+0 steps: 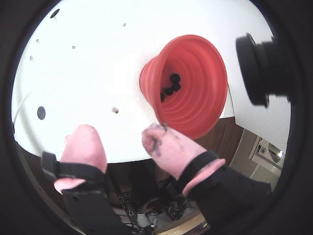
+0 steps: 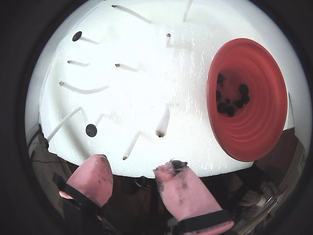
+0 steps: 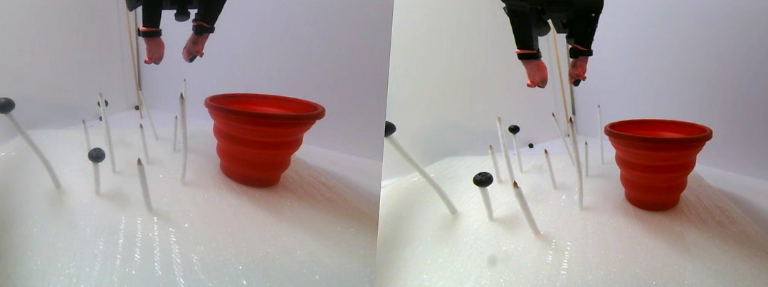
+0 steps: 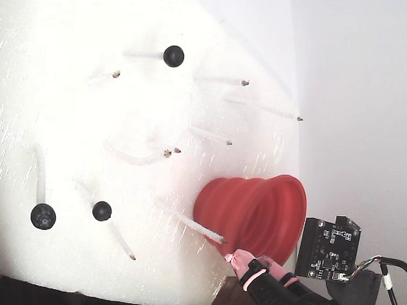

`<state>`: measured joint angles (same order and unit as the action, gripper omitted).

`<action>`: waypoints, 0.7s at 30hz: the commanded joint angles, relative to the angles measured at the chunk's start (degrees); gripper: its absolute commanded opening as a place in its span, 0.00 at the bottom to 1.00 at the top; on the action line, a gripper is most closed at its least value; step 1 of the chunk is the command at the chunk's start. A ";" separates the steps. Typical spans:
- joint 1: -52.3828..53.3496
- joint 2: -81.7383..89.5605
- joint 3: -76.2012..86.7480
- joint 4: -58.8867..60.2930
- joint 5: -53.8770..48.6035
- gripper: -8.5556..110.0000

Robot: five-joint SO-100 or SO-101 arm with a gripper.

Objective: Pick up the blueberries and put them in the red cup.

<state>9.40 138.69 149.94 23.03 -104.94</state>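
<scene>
Your hand point(image 3: 171, 49) hangs high above the white foam table point(image 3: 220, 239), pink fingers point(image 2: 93, 178) apart and empty

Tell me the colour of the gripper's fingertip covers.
Pink, with dark smudges on one fingertip cover; clearest in a wrist view.

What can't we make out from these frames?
- Blueberries in the red cup: dark clump overlaps in both wrist views, exact count unclear.
- Cup interior: hidden by its own wall in the stereo pair and fixed views.
- Gripper: mostly cut off at the fixed view's bottom edge.
</scene>
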 commanded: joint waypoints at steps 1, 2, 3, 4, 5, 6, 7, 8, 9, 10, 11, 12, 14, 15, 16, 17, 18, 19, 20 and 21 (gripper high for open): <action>-1.23 4.66 -1.23 0.97 0.44 0.22; -1.67 4.83 -1.05 1.32 0.53 0.22; -2.02 5.01 -0.88 1.49 0.70 0.22; -2.37 5.10 -0.70 1.58 0.79 0.22; -2.72 5.19 -0.44 1.58 0.97 0.22; -3.16 5.27 -0.35 1.67 1.14 0.22; -3.52 5.27 -0.26 1.76 1.23 0.22; -3.87 5.01 -0.26 1.76 1.49 0.22; -4.13 4.66 -0.26 1.76 1.67 0.22; -4.39 4.31 -0.26 1.76 1.85 0.22; -4.66 3.87 -0.35 1.76 2.02 0.22; -4.92 3.43 -0.53 1.76 2.37 0.22; -5.63 2.46 -0.62 1.67 2.81 0.22; -5.89 2.02 -0.62 1.41 2.99 0.22; -6.15 1.49 -0.53 0.97 3.08 0.22; -6.33 1.14 -0.44 0.79 3.08 0.22; -6.59 0.62 -0.35 0.53 3.16 0.22; -6.86 0.26 -0.18 0.09 3.16 0.22; -7.03 0.00 0.09 -0.26 3.16 0.22; -7.21 -0.53 0.26 -0.70 3.08 0.22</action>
<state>2.99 138.08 150.82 23.91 -102.04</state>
